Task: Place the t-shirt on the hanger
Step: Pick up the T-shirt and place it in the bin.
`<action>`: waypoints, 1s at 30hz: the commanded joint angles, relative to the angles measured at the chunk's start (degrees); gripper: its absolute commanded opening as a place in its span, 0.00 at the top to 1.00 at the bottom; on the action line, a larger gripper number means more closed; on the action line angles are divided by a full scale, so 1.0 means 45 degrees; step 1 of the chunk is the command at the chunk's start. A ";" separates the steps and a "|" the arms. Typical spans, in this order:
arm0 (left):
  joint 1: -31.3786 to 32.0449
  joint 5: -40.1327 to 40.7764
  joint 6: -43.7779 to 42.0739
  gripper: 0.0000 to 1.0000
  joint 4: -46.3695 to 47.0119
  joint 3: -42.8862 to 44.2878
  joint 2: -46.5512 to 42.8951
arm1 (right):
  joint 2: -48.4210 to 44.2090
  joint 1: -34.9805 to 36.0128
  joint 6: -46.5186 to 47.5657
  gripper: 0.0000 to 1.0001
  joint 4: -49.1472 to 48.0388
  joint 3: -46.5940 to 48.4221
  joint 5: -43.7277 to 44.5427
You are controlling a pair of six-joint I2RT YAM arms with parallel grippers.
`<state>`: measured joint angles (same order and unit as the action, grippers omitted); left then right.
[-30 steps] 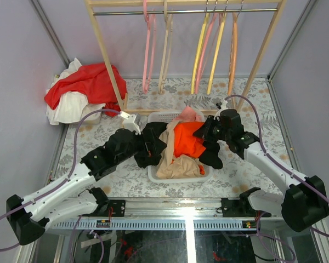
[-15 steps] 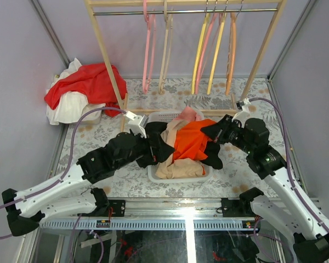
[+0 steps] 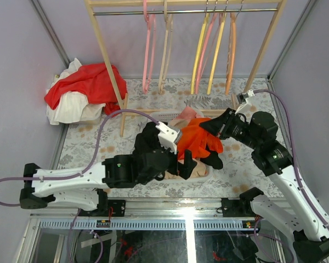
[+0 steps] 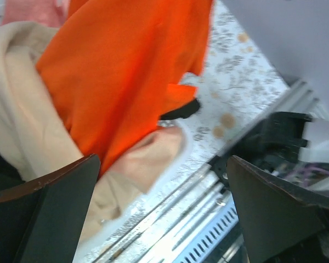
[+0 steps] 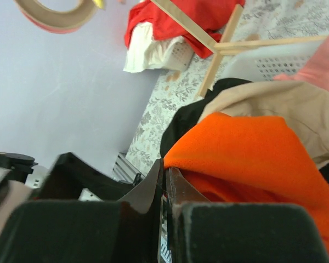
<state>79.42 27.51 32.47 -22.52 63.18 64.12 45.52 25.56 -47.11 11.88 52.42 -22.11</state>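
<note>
Where lilac walls (image 3: pixel 22 55) enclose the floral tabletop (image 3: pixel 178 86), a seemingly wooden rack (image 3: pixel 107 60) stands.

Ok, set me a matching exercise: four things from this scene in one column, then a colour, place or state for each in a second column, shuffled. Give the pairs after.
1. t-shirt
2. left end effector
3. right end effector
4. red cloth

A. heaped at the far left
B. shut on orange fabric
C. bright orange
D. wide open

Pairs: 1-C, 2-D, 3-B, 4-A
</note>
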 commanded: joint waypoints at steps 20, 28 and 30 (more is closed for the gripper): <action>0.0066 0.4619 -0.3110 0.23 0.5504 0.0649 0.3040 | 0.0242 0.0079 -0.0330 1.00 -0.0334 0.3609 -0.1394; 0.0063 0.4580 -0.3598 0.74 0.5718 0.0741 0.1566 | 0.0780 0.0075 0.0725 1.00 0.1034 0.5407 -0.0888; 0.0065 0.4292 -0.4158 0.78 0.5933 0.0867 0.1120 | 0.0948 0.0073 0.0894 1.00 0.1151 0.5755 -0.0802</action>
<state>79.81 46.28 17.56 -2.11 63.96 73.52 49.17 25.56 -45.30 18.87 72.73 -26.11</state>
